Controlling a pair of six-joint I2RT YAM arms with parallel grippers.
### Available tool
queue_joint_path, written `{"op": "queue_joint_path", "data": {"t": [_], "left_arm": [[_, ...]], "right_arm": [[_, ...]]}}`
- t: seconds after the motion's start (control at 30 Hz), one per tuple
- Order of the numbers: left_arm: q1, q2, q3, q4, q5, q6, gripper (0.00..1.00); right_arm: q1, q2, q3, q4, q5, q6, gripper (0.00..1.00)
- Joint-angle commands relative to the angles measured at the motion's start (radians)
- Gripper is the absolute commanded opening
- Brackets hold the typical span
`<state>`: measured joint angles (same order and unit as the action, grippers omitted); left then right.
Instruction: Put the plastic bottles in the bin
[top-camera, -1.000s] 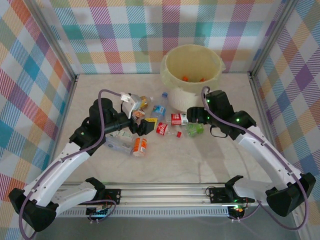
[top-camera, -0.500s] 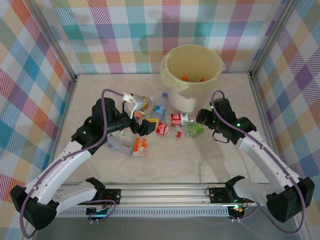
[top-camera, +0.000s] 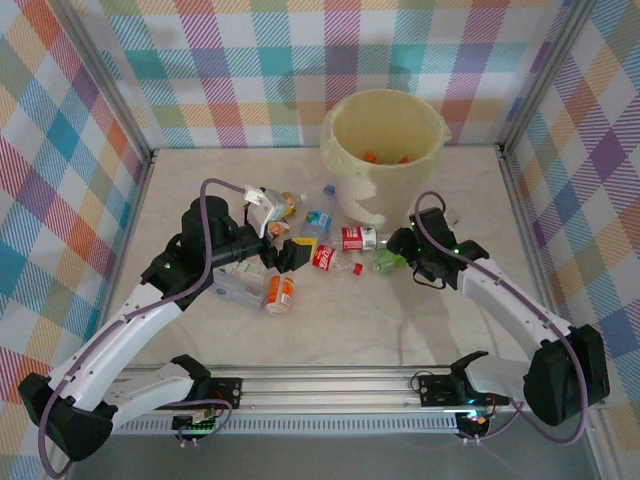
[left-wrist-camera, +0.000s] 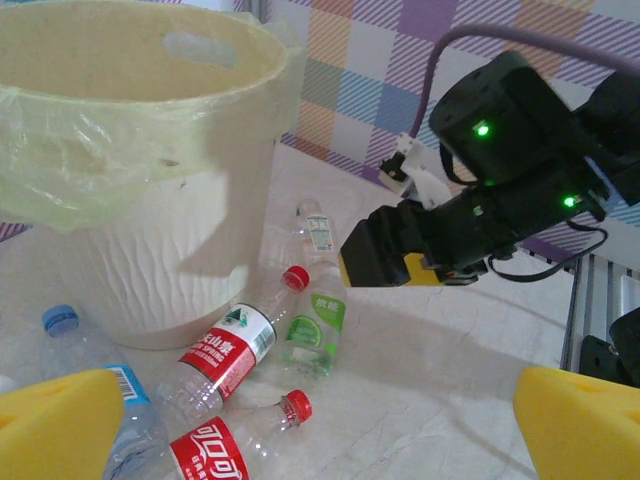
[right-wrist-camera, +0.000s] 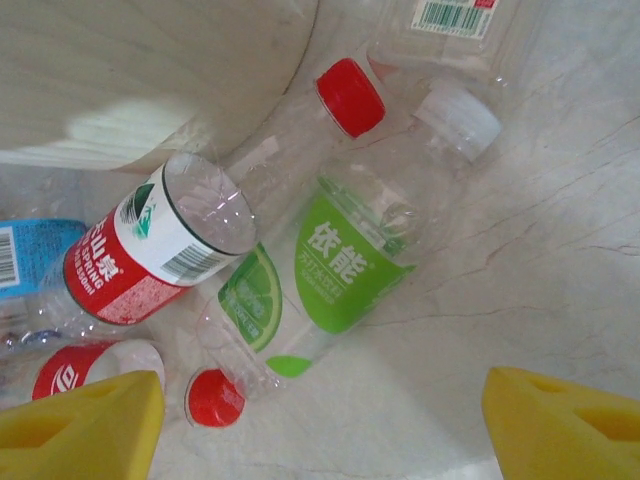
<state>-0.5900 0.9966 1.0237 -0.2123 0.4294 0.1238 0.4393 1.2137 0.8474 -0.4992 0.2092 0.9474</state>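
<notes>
Left gripper (top-camera: 285, 255): jaws wide apart, empty, at 9 o'clock of the bottle cluster | Right gripper (top-camera: 403, 248): jaws spread, gripping nothing, green-labelled bottle (right-wrist-camera: 330, 265) lying on the table below its pads | plastic bottles (top-camera: 355, 238): scattered on the table (top-camera: 450, 330), at 7 o'clock of the bin | bin (top-camera: 360, 195): upright at the table's 12 o'clock.

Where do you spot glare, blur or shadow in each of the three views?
Top external: even light, soft arm shadows on the table. Left wrist: sharp bin, blurred yellow fingers. Right wrist: bright patch on the bin wall, sheen on the green-label bottle.
</notes>
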Motion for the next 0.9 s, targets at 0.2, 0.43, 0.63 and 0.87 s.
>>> {"op": "queue_joint_path", "data": {"t": [0.2, 0.43, 0.63, 0.87], "left_arm": [[-0.013, -0.010, 0.021, -0.001, 0.021, -0.006, 1.00], [-0.014, -0.012, 0.035, -0.019, 0.020, -0.001, 1.00], [-0.014, -0.015, 0.035, -0.015, 0.033, -0.004, 1.00], [-0.016, -0.014, 0.036, -0.012, 0.048, -0.009, 1.00]], "right_arm": [[-0.024, 0.095, -0.051, 0.143, -0.030, 0.128, 0.79], [-0.048, 0.160, -0.055, 0.202, -0.054, 0.146, 0.78], [-0.052, 0.236, -0.035, 0.235, -0.072, 0.154, 0.78], [-0.054, 0.314, -0.024, 0.282, -0.095, 0.169, 0.76]]}}
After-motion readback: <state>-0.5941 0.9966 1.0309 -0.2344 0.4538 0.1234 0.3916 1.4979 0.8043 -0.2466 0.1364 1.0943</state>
